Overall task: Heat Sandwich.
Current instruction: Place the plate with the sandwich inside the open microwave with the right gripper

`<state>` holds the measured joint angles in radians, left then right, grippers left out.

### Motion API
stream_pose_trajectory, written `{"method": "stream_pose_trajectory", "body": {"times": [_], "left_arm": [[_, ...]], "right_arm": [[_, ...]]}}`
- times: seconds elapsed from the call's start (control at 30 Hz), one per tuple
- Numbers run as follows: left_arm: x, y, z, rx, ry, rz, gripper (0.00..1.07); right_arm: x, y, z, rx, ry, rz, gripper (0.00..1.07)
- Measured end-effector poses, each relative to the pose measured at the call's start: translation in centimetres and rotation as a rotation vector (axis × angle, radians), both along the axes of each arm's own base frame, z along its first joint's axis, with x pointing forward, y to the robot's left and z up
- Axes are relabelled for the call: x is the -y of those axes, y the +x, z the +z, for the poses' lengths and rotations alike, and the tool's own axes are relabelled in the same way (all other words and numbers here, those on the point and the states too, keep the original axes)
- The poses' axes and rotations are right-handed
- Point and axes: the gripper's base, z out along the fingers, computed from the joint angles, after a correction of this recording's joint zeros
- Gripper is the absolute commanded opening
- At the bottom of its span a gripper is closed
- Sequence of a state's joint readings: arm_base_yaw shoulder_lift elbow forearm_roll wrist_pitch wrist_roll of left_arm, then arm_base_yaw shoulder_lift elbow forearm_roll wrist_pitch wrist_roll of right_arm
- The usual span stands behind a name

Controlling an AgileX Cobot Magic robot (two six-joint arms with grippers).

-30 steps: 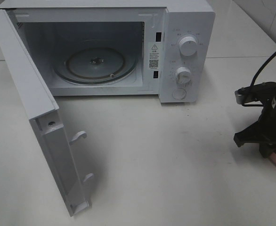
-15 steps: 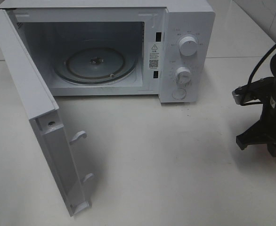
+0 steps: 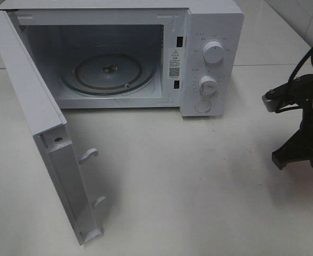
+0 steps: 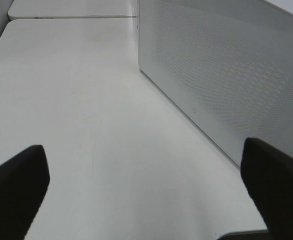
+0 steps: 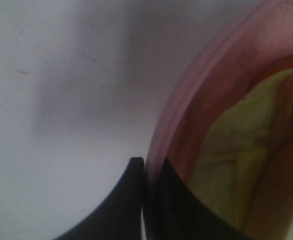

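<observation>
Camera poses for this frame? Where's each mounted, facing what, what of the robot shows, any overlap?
Exterior high: mounted above, looking down on the open microwave, its door and the table; right arm at the edge.
Left wrist: low over the table, facing a dotted white panel, likely that door; open left end effector frames it.
Right wrist: close on the pink plate holding the sandwich; right end effector shut on its rim.
Shared: table in all; door probably in exterior and left wrist.

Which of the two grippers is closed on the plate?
The right gripper: its jaws pinch the rim of the pink plate. The left gripper stands wide open, holding nothing, beside the microwave.
</observation>
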<state>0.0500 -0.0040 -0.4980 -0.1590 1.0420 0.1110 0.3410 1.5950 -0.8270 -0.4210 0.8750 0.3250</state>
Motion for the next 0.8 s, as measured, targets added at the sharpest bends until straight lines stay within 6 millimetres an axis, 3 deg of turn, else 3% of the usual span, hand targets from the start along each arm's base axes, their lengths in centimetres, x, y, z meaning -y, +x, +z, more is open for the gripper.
{"method": "stream_pose_trajectory", "body": {"times": [0.8], "left_arm": [[0.0, 0.0, 0.0, 0.0, 0.0, 0.0, 1.01]], "right_arm": [[-6.1, -5.3, 4.3, 0.041, 0.0, 0.282, 0.01]]}}
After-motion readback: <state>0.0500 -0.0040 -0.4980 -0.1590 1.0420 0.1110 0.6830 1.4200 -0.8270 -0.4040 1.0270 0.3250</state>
